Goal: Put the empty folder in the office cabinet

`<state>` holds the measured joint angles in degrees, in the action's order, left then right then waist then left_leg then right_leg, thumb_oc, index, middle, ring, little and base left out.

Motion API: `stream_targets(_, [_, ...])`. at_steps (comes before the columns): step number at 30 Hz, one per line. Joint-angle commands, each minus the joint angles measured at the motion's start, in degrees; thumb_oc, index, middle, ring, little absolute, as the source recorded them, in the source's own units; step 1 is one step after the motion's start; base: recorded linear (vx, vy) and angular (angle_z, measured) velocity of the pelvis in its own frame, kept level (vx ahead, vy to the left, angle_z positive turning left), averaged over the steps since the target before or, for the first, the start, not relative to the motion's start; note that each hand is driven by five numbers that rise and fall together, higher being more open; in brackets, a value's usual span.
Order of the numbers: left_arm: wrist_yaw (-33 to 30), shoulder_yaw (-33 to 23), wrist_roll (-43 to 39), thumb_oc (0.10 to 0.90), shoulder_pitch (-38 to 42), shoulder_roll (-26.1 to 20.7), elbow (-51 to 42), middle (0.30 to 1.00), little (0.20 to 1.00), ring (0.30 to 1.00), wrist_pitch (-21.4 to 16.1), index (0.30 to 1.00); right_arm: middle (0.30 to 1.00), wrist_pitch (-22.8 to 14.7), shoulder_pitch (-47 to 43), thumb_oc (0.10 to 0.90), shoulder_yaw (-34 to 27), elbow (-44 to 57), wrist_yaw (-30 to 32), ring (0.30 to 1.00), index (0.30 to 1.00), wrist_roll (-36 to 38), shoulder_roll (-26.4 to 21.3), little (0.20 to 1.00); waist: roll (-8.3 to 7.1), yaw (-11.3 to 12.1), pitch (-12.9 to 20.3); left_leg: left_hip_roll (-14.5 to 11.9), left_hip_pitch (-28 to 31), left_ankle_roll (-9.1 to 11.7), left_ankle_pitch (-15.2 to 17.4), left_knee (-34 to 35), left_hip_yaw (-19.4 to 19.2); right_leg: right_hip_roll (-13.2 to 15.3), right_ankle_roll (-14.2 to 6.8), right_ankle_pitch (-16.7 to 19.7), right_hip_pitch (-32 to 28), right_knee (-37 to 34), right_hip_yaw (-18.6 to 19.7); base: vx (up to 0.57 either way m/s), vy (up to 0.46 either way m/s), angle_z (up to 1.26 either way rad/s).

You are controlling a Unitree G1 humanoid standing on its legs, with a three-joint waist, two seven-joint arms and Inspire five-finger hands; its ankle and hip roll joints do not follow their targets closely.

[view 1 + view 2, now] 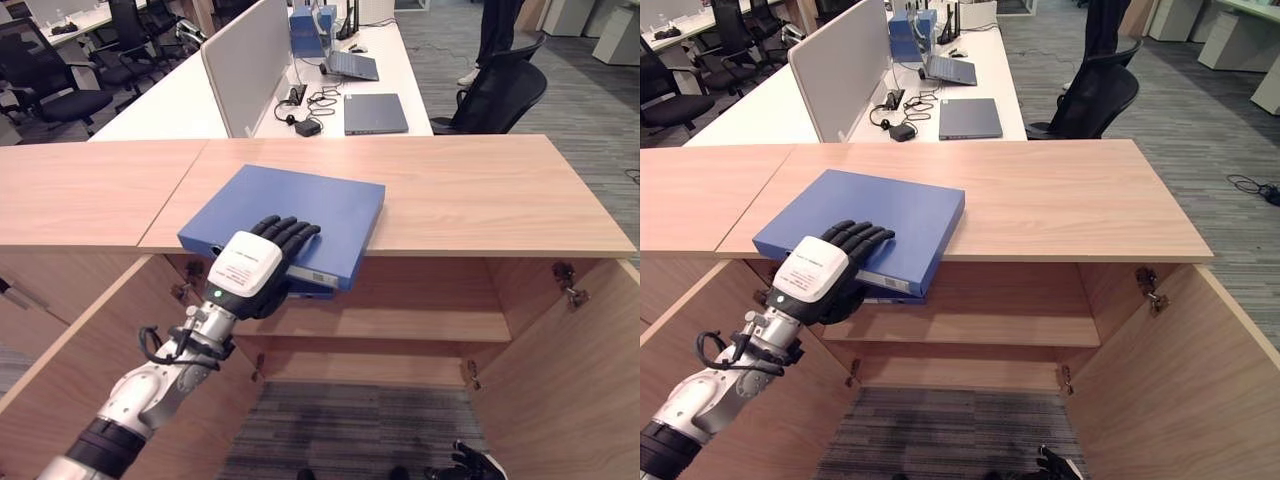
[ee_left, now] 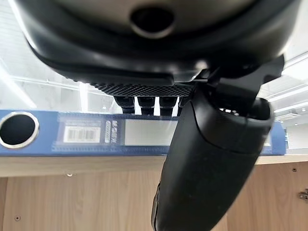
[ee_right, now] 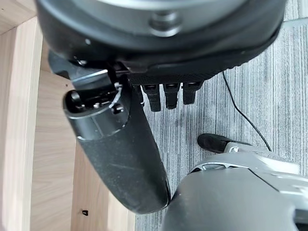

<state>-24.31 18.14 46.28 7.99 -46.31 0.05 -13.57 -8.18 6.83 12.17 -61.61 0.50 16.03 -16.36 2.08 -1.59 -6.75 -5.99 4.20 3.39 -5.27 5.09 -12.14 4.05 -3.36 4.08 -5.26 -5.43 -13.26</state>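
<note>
A blue folder [image 1: 290, 220] lies flat on the wooden cabinet [image 1: 480, 195] top, its spine end jutting past the front edge above the open shelves [image 1: 400, 322]. Behind the cabinet runs a white worktop [image 1: 190, 95] with a grey divider screen [image 1: 248, 60], a closed laptop, an open one and cables. The left hand [image 1: 262, 262] reaches up from below, fingers [image 1: 290, 232] laid over the folder's top; the left wrist view shows its thumb [image 2: 207, 163] crossing under the labelled spine, not yet clamping the folder. The right hand [image 3: 125, 144] hangs low over the carpet, its fingers loosely straight.
</note>
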Motion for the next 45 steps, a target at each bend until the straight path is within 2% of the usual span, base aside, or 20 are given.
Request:
stream_targets(1, [-2.37,-2.06,-0.36,0.8,10.35,-2.38,0.69,0.9,0.9,0.9,1.03,0.9,0.9,-1.05,-2.77,0.8,-0.99,-0.64,-0.04,0.9,0.9,1.52,-1.43,0.9,-1.16,-0.96,-0.93,-1.34,5.12,4.32,8.16,-0.09,1.98,2.24,-5.29,-7.99,-4.43,0.49,3.27,0.0,0.0,0.0])
stream_targets(11, [-2.02,-1.57,0.04,0.8,10.74,-2.26,2.51,0.9,0.9,0.9,1.77,0.9,0.9,-0.73,-2.6,0.8,-1.48,-1.13,0.05,0.9,0.9,1.67,-1.59,0.9,-1.4,-1.33,-0.97,-1.48,5.07,4.35,8.23,-0.09,1.8,2.21,-5.29,-7.96,-4.22,0.53,3.56,0.0,0.0,0.0])
stream_targets(12, [-2.02,-1.45,0.21,0.744,10.77,-2.27,2.79,0.815,0.815,0.815,1.9,0.815,0.9,-0.68,-2.58,0.8,-1.54,-1.19,0.0,0.9,0.9,1.72,-1.56,0.9,-1.42,-1.35,-0.95,-1.49,5.09,4.36,8.23,-0.09,1.76,2.18,-5.3,-7.95,-4.23,0.53,3.56,0.0,0.0,0.0])
stream_targets(13, [-1.91,-1.44,0.2,0.409,10.77,-2.24,2.99,0.314,0.314,0.314,2.03,0.314,0.9,-0.7,-2.55,0.8,-1.61,-1.21,0.13,0.9,0.9,1.73,-1.58,0.9,-1.44,-1.37,-0.95,-1.49,5.11,4.35,8.24,-0.09,1.73,2.16,-5.29,-7.96,-4.23,0.56,3.55,0.0,0.0,0.0])
stream_targets(14, [-1.93,-1.49,0.25,0.4,10.73,-2.22,3.05,0.3,0.3,0.3,2.05,0.3,0.9,-0.68,-2.47,0.8,-1.75,-1.32,0.19,0.9,0.9,1.75,-1.55,0.9,-1.44,-1.38,-0.96,-1.51,5.14,4.36,8.25,-0.09,1.69,2.14,-5.29,-7.98,-4.26,0.56,3.58,0.0,0.0,0.0])
stream_targets(27, [-1.68,-4.08,-1.21,0.4,7.88,-1.22,2.25,0.3,0.3,0.3,1.95,0.3,0.9,0.01,-2.37,0.8,-3.64,-2.82,0.07,0.9,0.9,3.68,-1.07,0.9,-1.56,-1.2,-0.82,-1.57,5.63,4.41,8.35,-0.09,1.42,2.13,-5.18,-8.16,-4.83,0.53,3.66,0.0,0.0,0.0])
stream_targets(33, [-1.14,-8.71,-5.17,0.4,4.13,-0.42,-0.84,0.3,0.3,0.3,1.14,0.3,0.9,0.48,-2.6,0.8,-5.87,-3.57,-0.48,0.9,0.9,7.65,-0.12,0.9,-1.51,-0.8,-0.65,-1.48,5.88,4.47,8.43,-0.09,1.36,2.27,-5.23,-8.04,-4.94,0.48,3.72,-0.01,0.001,-0.02])
stream_targets(35, [-1.09,-11.1,-8.31,0.4,2.79,0.85,-2.68,0.3,0.3,0.3,0.4,0.3,0.9,0.81,-2.79,0.8,-5.94,-3.75,-0.62,0.9,0.9,7.89,0.06,0.9,-1.59,-0.44,-0.63,-1.53,5.9,4.46,8.35,-0.09,1.47,2.32,-5.09,-8.05,-5.09,0.48,3.57,-0.03,-0.005,-0.12])
stream_targets(39, [0.29,-18.82,-25.29,0.4,1.53,8.82,-11.44,0.3,0.3,0.3,-3.06,0.3,0.9,1.33,-3.43,0.8,-5.58,-3.03,-1.11,0.9,0.9,7.87,0.18,0.9,-1.66,0.07,-0.61,-1.33,5.91,4.27,8.2,-0.09,2.16,2.46,-4.81,-7.98,-5.45,0.46,3.09,-0.01,-0.002,0.0])
stream_targets(42, [0.28,-20.54,-34.93,0.4,3.13,11.33,-15.64,0.3,0.3,0.3,-5.61,0.3,0.9,1.32,-4.02,0.8,-5.16,-2.09,-1.35,0.9,0.9,8.15,0.07,0.9,-1.59,0.21,-0.66,-1.21,5.77,4.14,8.09,-0.09,2.49,2.55,-4.77,-7.87,-5.41,0.52,3.02,-0.02,0.003,0.09])
stream_targets(45, [4.07,-21.64,-44.88,0.4,4.89,11.87,-18.98,0.3,0.3,0.3,-7.93,0.3,0.9,1.43,-4.44,0.8,-4.93,-1.28,-1.74,0.9,0.9,7.98,-0.5,0.9,-1.32,0.35,-0.65,-1.13,5.73,4.03,8.06,-0.09,2.67,2.68,-4.75,-7.83,-5.41,0.53,3.02,-0.01,0.01,0.07])
